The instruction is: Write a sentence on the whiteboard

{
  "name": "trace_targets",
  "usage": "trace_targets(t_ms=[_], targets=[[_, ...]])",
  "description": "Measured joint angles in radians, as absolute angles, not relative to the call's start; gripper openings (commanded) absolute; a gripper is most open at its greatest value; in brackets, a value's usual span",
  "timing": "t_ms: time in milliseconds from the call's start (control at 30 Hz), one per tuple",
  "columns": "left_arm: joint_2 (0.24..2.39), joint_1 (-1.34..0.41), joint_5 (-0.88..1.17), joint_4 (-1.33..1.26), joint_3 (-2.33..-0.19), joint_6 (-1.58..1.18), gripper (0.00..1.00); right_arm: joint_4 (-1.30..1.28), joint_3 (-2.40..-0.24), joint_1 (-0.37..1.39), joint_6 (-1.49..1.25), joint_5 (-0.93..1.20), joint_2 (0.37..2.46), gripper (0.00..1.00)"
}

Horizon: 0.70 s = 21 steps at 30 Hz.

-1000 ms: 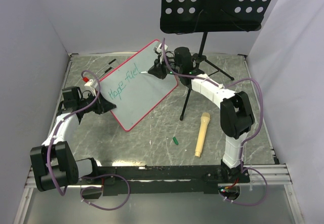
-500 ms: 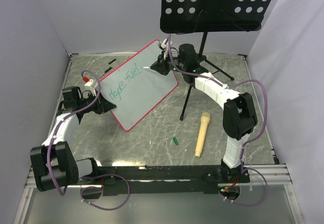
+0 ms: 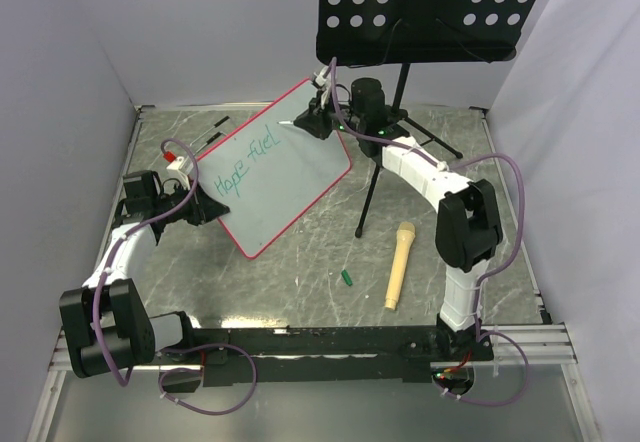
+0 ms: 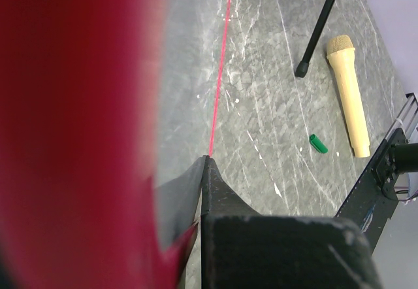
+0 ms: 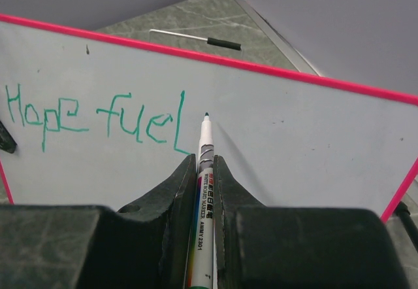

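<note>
Grip first: my left jaws pinch the whiteboard (image 3: 285,187) at its 8 o'clock edge, the red frame hard against one finger (image 4: 222,197). That props it tilted off the tabletop (image 3: 300,262), I judge so its face meets the pen. Across the board, the sentence (image 5: 98,122) reads only "Hope fuel", unfinished. Near the 1 o'clock corner my right jaws are nearly closed, clamping the marker (image 5: 204,171). Its tip sits just at 1 o'clock of the last l; I cannot tell if it touches.
</note>
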<state>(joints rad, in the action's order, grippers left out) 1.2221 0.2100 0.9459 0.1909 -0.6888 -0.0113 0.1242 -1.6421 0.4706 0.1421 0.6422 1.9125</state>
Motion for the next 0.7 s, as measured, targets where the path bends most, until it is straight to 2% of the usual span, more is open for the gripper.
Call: trace_targets(t_ms=[700], targets=[[1.229, 0.213, 0.949, 0.191, -0.689, -0.018, 0.01, 0.093, -1.671, 0.471, 0.143, 0.637, 1.963, 0.00]])
